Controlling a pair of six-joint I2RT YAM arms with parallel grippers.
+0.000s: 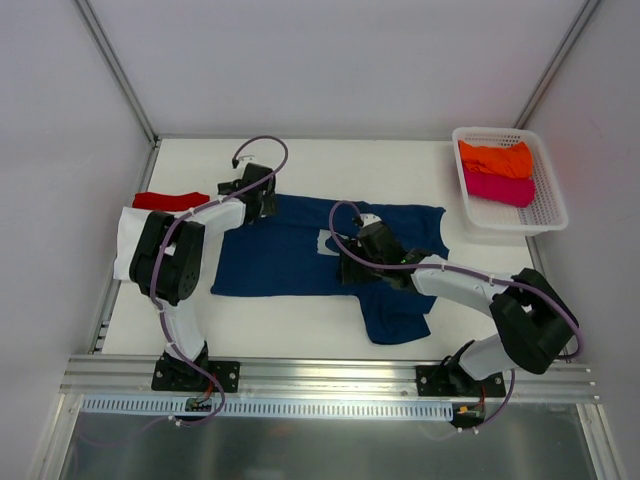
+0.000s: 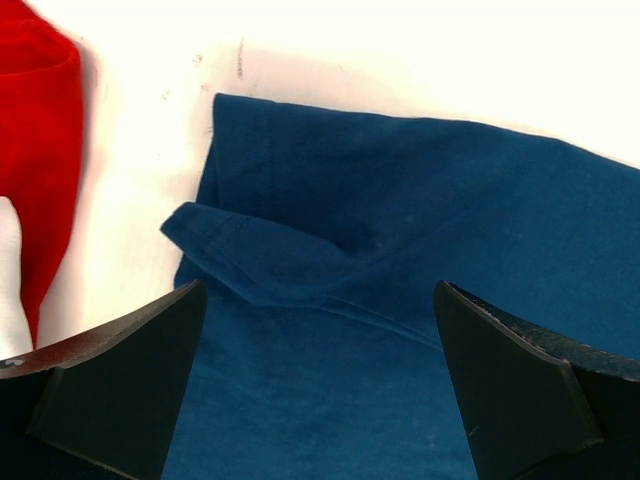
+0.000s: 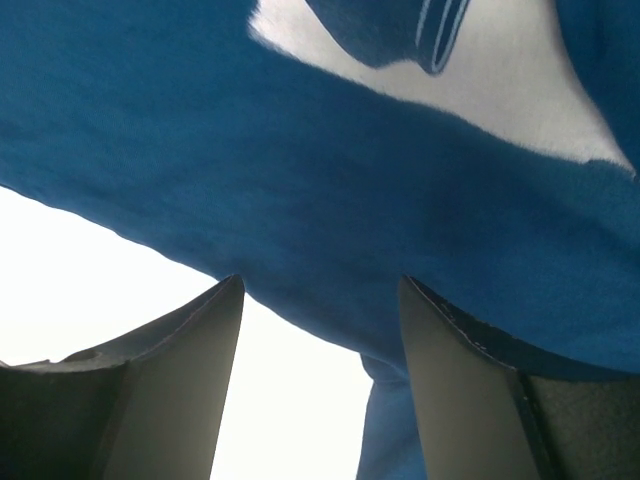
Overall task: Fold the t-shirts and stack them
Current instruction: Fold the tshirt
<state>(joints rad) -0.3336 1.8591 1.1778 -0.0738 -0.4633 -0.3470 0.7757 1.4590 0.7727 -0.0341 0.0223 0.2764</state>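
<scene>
- The table [image 1: 300, 322] carries the navy t-shirt [image 1: 285, 255], which lies spread out flat.
- The basket [image 1: 503, 236] sits right of the navy t-shirt and holds the orange tee [image 1: 495, 158] and the magenta tee [image 1: 498, 187].
- The red tee [image 1: 165, 201] and the white tee [image 1: 127, 240] lie just left of the navy t-shirt.
- The left gripper [image 2: 318, 300], fingers spread wide, hovers over the navy t-shirt's far-left corner. A flap lies doubled there, so closing could catch both layers and drag the fold crooked.
- The right gripper [image 3: 320, 290], fingers apart, sits by the navy t-shirt's white print. Closing on so little cloth, it could slip off or bunch the shirt.
</scene>
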